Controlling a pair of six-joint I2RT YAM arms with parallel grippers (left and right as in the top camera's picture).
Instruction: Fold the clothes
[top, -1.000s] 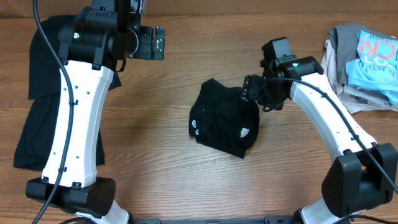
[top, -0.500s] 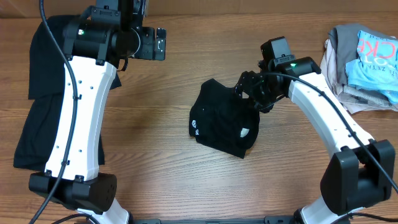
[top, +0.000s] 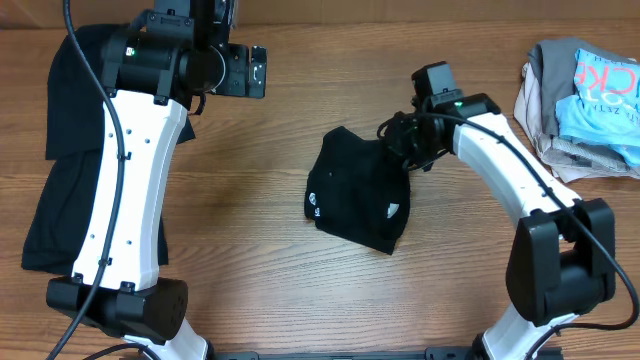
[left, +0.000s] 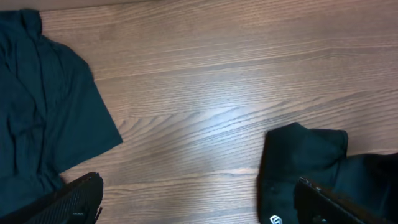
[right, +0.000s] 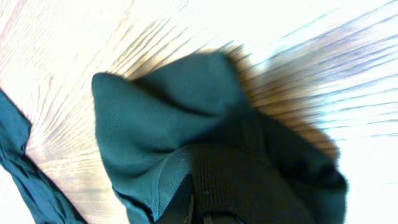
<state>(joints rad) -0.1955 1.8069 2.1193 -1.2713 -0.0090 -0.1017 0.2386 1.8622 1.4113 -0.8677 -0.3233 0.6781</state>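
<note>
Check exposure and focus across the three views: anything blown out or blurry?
Overhead: even light, sharp, soft arm shadows, but the black crumpled garment shows little fold detail. Left wrist: in focus, mild glare streak on the brown wooden table. Right wrist: wood blown out to white, cloth very close and soft, rendered teal.

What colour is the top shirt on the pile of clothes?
The top shirt is light blue with pink letters, clearest in the overhead view.

A black garment (top: 358, 200) lies bunched mid-table, a dark shirt (top: 55, 210) spread far left.
</note>
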